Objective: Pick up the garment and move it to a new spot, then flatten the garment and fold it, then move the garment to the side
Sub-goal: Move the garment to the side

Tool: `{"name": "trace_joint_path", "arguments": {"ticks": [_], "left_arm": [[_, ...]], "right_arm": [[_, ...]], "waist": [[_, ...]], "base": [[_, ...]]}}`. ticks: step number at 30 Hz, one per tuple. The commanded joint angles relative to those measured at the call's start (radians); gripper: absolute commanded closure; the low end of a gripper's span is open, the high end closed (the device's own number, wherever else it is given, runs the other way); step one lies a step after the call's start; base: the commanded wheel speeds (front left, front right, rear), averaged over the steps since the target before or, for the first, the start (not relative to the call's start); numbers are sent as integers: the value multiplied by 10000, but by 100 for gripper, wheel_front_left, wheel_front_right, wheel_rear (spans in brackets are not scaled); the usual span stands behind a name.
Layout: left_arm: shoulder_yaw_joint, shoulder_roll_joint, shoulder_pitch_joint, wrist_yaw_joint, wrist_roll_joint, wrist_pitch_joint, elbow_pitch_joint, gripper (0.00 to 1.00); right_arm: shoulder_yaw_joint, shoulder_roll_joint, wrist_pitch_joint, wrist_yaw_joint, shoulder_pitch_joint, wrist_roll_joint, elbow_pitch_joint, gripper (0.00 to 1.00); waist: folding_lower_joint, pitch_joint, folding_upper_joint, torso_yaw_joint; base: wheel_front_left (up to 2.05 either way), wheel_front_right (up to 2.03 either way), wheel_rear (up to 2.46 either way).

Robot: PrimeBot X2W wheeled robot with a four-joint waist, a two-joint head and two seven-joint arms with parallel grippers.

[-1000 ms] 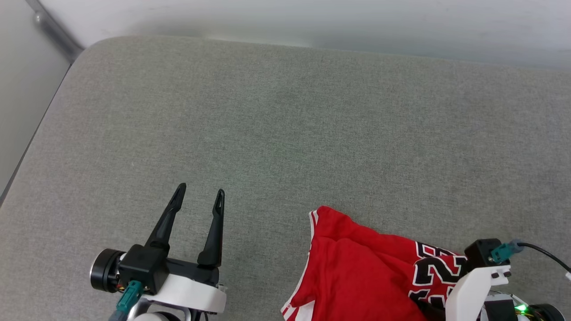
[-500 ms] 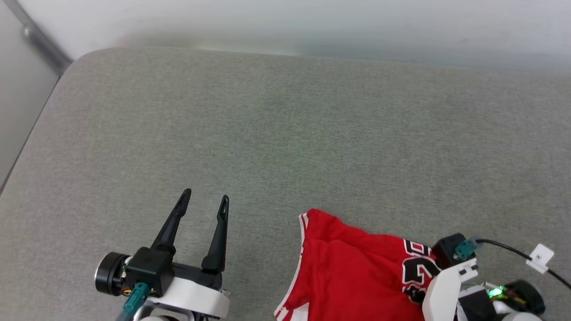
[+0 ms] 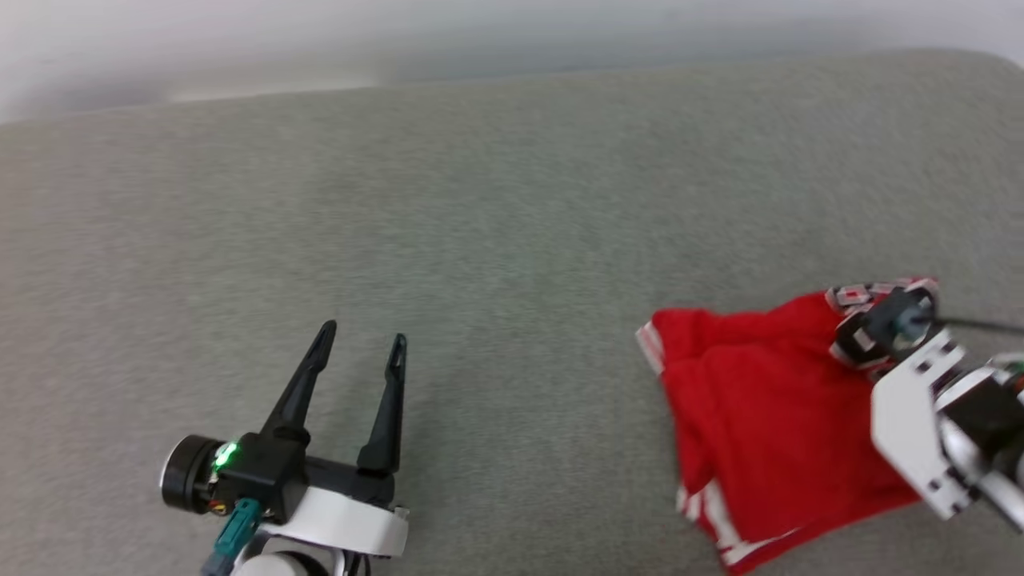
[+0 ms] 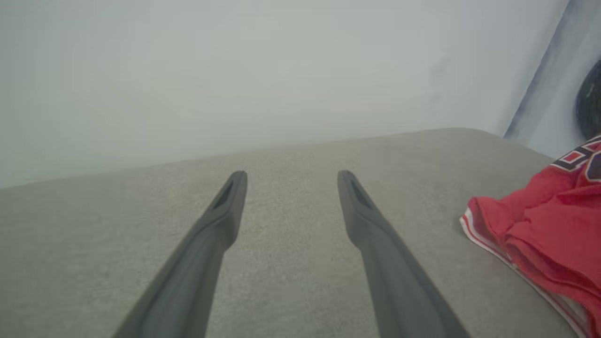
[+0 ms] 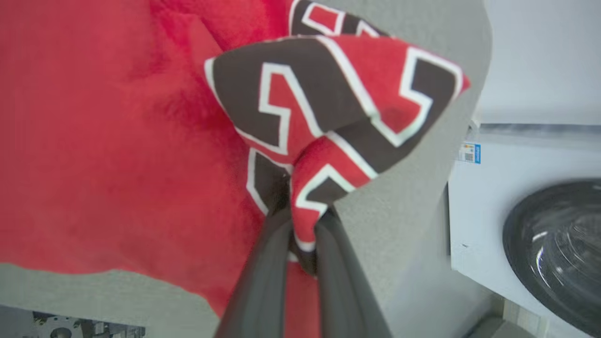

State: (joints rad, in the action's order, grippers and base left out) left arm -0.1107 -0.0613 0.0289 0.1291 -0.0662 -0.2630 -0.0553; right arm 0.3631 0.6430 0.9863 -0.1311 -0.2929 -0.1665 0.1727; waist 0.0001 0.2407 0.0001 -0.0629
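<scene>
The garment is bright red, with white-and-red striped trim along its edges. Its lettering is dark, near black, outlined in white, with red showing inside the outlines. The cushion is a flecked grey-green weave, plain throughout. The wall is a pale, flat grey-white. The left gripper is black, its fingers matt charcoal in the wrist view, and it sits on a white shell with a green light and a teal plug. The right gripper is dark grey too. The washer is white, with a dark door and a blue-and-white label.
</scene>
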Motion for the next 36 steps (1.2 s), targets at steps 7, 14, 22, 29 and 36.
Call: {"name": "trace_joint_path", "arguments": {"ticks": [7, 14, 22, 29, 36], "left_arm": [[-387, -473, 845, 8, 184, -20, -352, 0], [-596, -1039, 1474, 9, 312, -20, -909, 0], [-789, -1465, 1927, 10, 407, -20, -1540, 0], [-850, -1700, 2056, 11, 450, -20, -1700, 0], [-847, -1731, 2004, 5, 456, -14, -1750, 0]], "right_arm": [[-556, 1012, -1001, 12, -1312, 222, -935, 100], [-1337, 1641, -2364, 10, -1868, 733, -2735, 100], [-2365, 1504, -4429, 10, -2423, 1443, -5048, 100], [-3055, 1032, -5649, 12, -3127, 2030, -6656, 100], [-3554, 738, -6265, 12, -3580, 2612, -7668, 100]], "waist": [[-1, 1715, -1, -1593], [-1, 2827, -1, -2139], [-1, 3652, -1, -2206], [-1, 4079, -1, -1995], [-1, 4236, -1, -1804]], "base": [[0, 0, 0], [0, 0, 0], [0, 0, 0], [0, 0, 0], [0, 0, 0]]}}
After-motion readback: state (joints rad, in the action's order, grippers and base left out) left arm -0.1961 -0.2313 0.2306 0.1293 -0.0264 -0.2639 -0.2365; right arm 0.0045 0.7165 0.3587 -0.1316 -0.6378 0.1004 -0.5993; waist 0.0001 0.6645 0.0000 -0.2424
